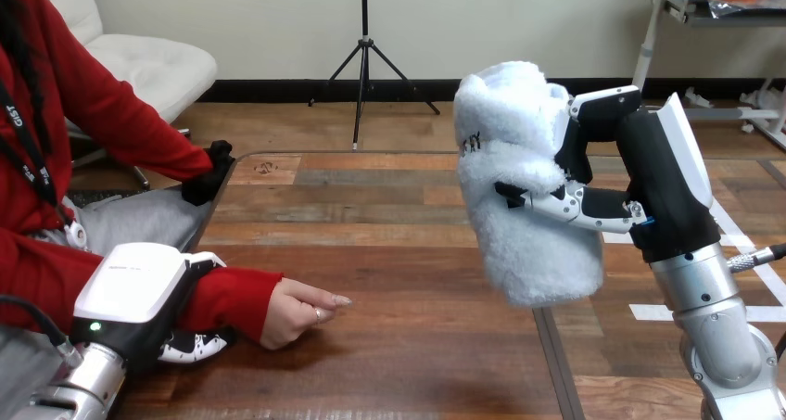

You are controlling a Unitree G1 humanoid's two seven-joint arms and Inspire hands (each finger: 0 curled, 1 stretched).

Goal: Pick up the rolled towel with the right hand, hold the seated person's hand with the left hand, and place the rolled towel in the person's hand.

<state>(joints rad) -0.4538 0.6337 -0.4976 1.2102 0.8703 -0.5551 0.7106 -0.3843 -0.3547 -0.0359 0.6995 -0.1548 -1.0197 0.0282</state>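
While my right hand (652, 171) clamps the towel (526, 193) nearly upright, top tipped leftward, my left hand (134, 288) grips the person's forearm (232, 299).

Before me spreads a brown wooden plank tabletop (399, 253); beyond its far edge stand a black tripod (363, 58), a white chair (148, 68) and a pale wall (278, 12).

We count robot hands: 2, the left robot hand (139, 290) and the right robot hand (640, 174) | rolled towel (528, 253): 1 | person's hands (301, 311): we see 2 | counter (389, 216): 1
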